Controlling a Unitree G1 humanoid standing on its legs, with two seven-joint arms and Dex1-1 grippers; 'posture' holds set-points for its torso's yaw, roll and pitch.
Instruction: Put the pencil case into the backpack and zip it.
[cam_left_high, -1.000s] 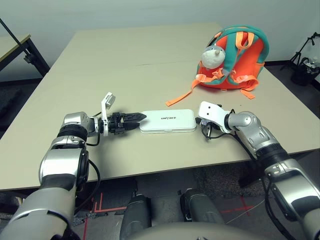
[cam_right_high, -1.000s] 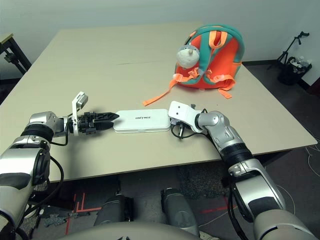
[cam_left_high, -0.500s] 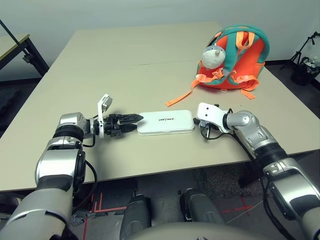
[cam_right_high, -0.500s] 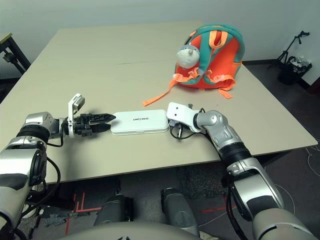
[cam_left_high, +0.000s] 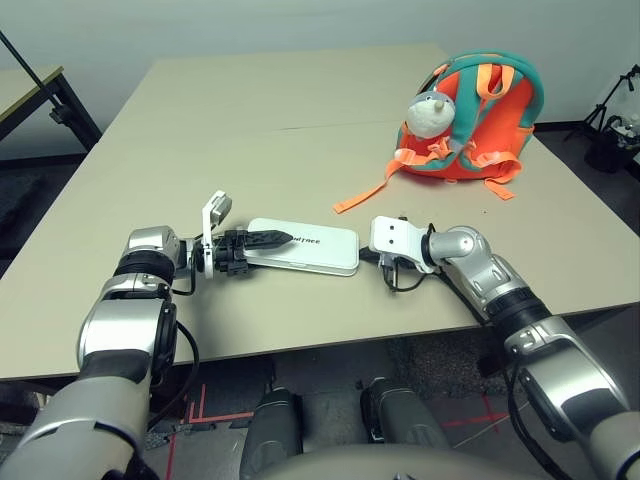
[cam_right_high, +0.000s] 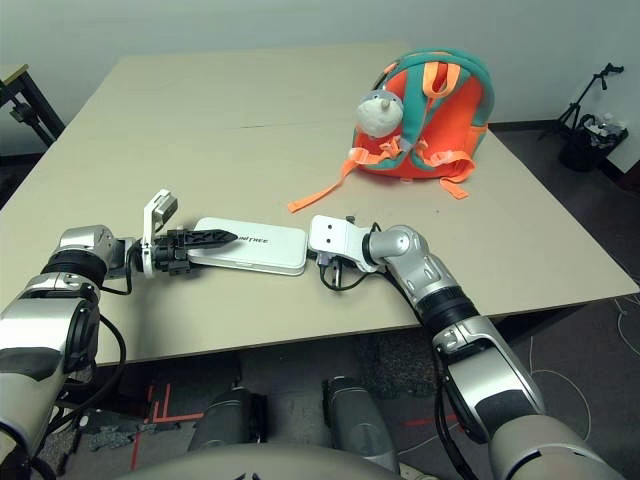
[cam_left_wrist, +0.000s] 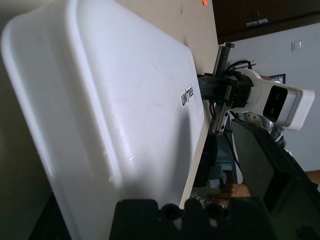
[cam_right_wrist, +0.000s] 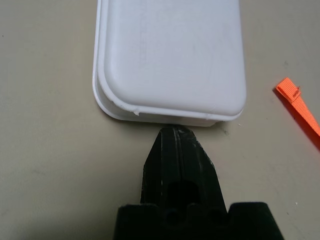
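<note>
Both grippers sit at opposite ends of the case (cam_left_high: 303, 247), whose long axis runs between them. Left gripper (cam_left_high: 268, 239) straddles its end, jaws open around it; right gripper (cam_right_wrist: 176, 143) is closed, empty, tip touching. Backpack (cam_left_high: 478, 125) lies well beyond, nearer the right arm.

A lab or test room is showing: plain beige laminate desk (cam_left_high: 250, 130), bare white wall (cam_left_high: 250, 25), black tripod stand (cam_left_high: 605, 110) standing aside.

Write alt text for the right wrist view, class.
A white pencil case lies flat on a tan table, with the right gripper, fingers shut, touching its near short edge. An orange strap end lies beside it.
</note>
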